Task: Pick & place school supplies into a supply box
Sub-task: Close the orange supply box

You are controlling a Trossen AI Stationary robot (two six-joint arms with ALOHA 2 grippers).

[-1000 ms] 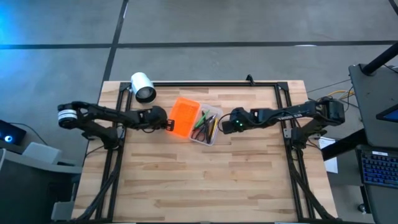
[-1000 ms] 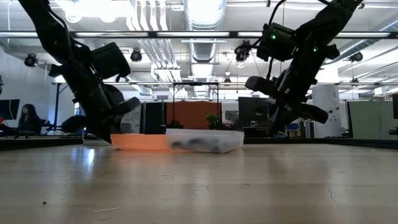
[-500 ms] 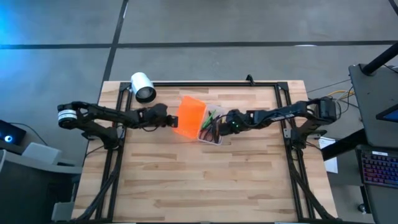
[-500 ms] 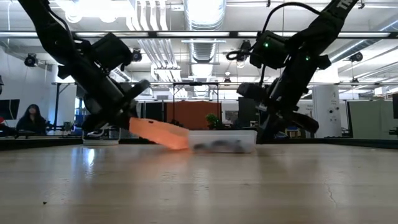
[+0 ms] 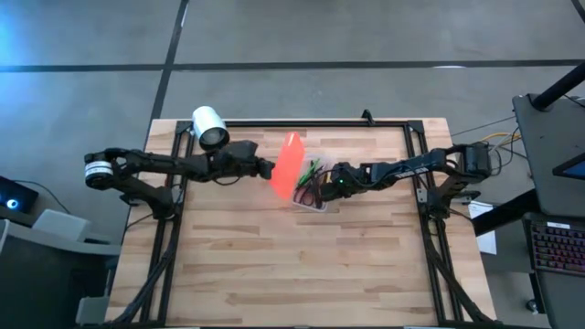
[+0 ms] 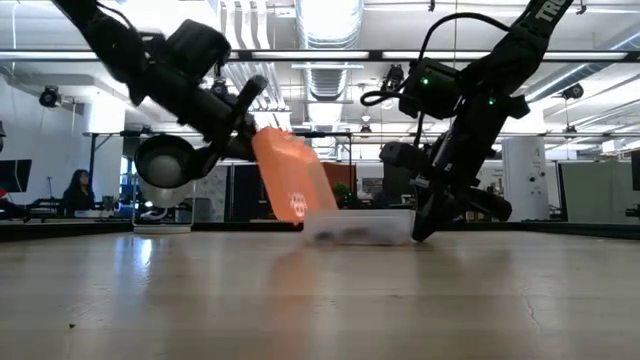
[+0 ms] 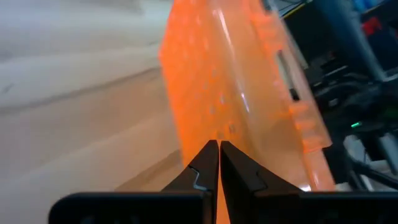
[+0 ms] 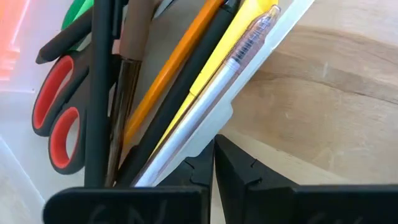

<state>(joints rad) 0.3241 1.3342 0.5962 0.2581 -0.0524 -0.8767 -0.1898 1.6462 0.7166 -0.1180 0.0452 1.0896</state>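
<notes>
At the middle of the bench [image 5: 274,274], the pencil case [image 5: 309,194] held the scissors [image 8: 57,112], pencil [image 8: 168,68] and pens. Its orange lid [image 5: 287,164], flat a second earlier, stood nearly upright, pushed by the closed, empty left gripper [image 5: 267,168]. The right gripper [image 5: 322,185], also closed and empty, braced the tray's rim; closing probably remained.

The table [image 5: 302,265] is pale, matt wooden planks. The box's lid [image 7: 230,87] is translucent orange plastic with a dimpled texture; its tray [image 6: 360,228] is clear, smooth plastic. The scissors [image 8: 59,118] have dark plastic handles with red inner rings. A pen [image 8: 217,87] has a clear, shiny barrel.
</notes>
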